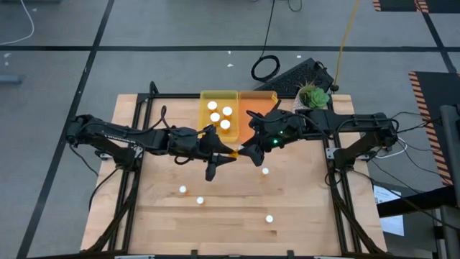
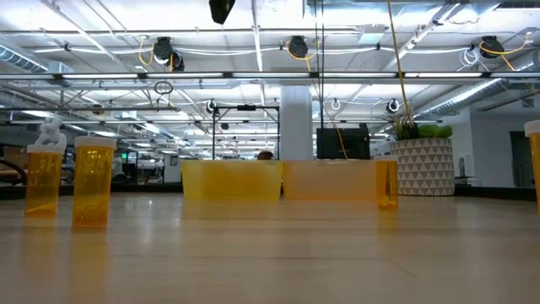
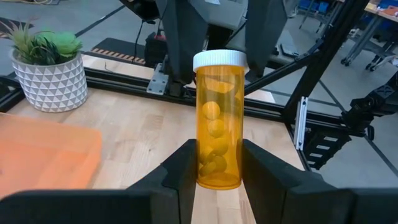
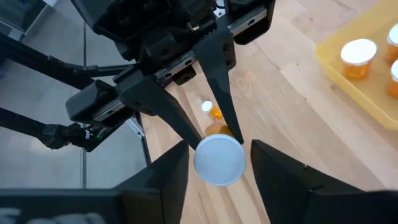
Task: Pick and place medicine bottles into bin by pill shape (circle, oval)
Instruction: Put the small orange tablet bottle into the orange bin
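Left tool (image 3: 217,168) clamps an upright medicine bottle (image 3: 218,118), while right tool (image 4: 217,165) brackets its white cap (image 4: 219,160), apparently open.

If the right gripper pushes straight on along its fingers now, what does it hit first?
Most likely the medicine bottle held in the left gripper: its white cap sits right between the right gripper fingers. Farther down the bottle come the left gripper's own fingers. Exact depth is unclear.

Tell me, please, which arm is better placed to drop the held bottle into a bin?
Left, probably. The left gripper is shut on the upright bottle, and the yellow bin lies close by. The right gripper only flanks the cap, open and not touching.
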Robot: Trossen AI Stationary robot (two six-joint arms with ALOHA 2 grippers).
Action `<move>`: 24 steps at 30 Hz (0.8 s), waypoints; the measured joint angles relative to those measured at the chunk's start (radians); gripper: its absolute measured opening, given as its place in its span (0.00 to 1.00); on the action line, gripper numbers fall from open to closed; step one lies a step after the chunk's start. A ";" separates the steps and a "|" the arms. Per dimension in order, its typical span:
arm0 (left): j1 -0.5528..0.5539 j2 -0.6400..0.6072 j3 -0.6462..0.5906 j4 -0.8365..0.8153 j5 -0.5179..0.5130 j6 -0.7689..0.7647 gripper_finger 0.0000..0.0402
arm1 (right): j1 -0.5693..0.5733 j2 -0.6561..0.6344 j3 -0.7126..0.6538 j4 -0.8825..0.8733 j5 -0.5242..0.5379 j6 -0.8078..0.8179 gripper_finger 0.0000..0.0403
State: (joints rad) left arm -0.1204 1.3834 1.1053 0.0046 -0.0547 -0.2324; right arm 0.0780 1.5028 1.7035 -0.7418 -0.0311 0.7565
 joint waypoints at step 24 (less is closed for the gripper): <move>0.000 0.000 0.000 0.000 0.000 -0.016 0.29 | 0.000 0.002 0.000 -0.004 0.001 0.045 0.39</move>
State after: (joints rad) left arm -0.1204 1.3838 1.1053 0.0044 -0.0551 -0.2485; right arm 0.0780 1.5051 1.7035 -0.7455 -0.0303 0.8016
